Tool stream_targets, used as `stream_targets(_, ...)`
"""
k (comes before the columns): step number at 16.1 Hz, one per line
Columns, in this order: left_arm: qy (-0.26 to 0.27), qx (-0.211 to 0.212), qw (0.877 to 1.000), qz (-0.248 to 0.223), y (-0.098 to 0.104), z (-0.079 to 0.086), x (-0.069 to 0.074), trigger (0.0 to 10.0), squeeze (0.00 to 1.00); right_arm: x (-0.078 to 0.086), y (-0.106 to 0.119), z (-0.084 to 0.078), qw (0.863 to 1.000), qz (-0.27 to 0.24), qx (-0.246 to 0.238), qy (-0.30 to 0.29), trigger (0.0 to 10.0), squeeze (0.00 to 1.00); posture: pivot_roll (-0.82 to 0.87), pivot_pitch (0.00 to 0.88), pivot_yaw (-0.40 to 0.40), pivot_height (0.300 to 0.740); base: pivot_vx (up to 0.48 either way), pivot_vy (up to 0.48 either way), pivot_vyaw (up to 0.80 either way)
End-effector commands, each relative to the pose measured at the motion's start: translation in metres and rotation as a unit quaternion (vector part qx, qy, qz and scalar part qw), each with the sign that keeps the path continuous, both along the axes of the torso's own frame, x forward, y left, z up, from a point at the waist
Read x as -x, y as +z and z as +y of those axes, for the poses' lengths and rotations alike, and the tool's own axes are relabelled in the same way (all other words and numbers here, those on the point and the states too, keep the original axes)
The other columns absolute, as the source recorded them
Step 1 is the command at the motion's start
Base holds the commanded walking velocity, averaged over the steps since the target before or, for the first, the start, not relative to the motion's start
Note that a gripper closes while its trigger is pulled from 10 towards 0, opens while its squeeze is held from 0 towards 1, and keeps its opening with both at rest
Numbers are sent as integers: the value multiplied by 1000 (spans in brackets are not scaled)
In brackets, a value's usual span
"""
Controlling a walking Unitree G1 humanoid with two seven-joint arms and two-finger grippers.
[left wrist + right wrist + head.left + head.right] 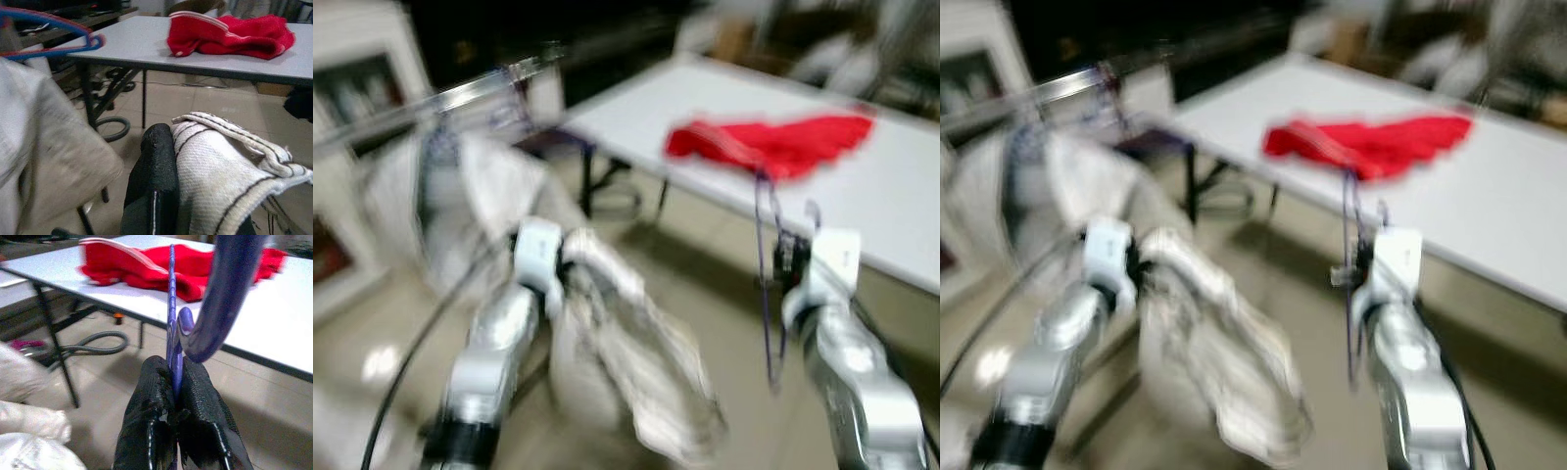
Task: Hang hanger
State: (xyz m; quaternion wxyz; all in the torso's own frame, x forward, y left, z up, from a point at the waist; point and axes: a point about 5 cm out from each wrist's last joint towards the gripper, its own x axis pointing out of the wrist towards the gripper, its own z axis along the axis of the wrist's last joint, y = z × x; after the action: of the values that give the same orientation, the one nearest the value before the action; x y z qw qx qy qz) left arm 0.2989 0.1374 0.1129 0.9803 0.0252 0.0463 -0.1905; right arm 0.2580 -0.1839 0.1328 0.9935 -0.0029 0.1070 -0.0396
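Between the two black fingers of the right gripper [173,396], low in the middle of the right wrist view, a thin purple plastic hanger [172,323] is pinched edge-on, the fingers closed tight on it. Its curved hook end rises just beside the fingertips. In the left eye view this arm is raised at the lower right of the frame, forearm pointing up and forward, with the hanger hanging down past the gripper in front of the table edge.

At lower centre of the left wrist view, the left gripper [168,161] is clamped on a white woven garment with dark stitching [220,166]; one black finger presses its folded edge. That arm reaches up from the lower left.

Beyond lies a grey-white table [901,196] bearing a crumpled red cloth [773,142]. A metal clothes rail [460,98] crosses the upper left, with pale garments [484,191] below it.
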Motion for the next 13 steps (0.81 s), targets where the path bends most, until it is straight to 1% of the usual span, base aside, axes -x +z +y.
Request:
stream_targets(1, -21, 10, 999, -35, 16, -13, -4, 10000, 0, 1, 4, -10, 1000, -6, 8, -19, 10000, 0, 8, 0, -5, 740, 330, 0, 0)
stream_targets(5, -24, 9, 999, -39, 19, -13, -6, 10000, 0, 1, 4, -9, 1000, -9, 6, -21, 10000, 0, 8, 0, 3, 740, 322, 0, -800)
stream_targets(6, -25, 10, 999, -41, 20, -13, -7, 10000, 0, 1, 5, -9, 1000, -11, 5, -23, 10000, 0, 8, 0, 2, 740, 319, 0, -450)
stream_targets(9, -26, 11, 999, -42, 21, -14, -7, 10000, 0, 1, 5, -10, 1000, -11, 4, -24, 10000, 0, 9, 0, 2, 740, 315, 0, 0)
stream_targets(13, -25, 12, 999, -41, 21, -13, -7, 10000, 0, 1, 5, -8, 1000, -10, 5, -22, 10000, 0, 10, 0, 1, 740, 312, 0, -800)
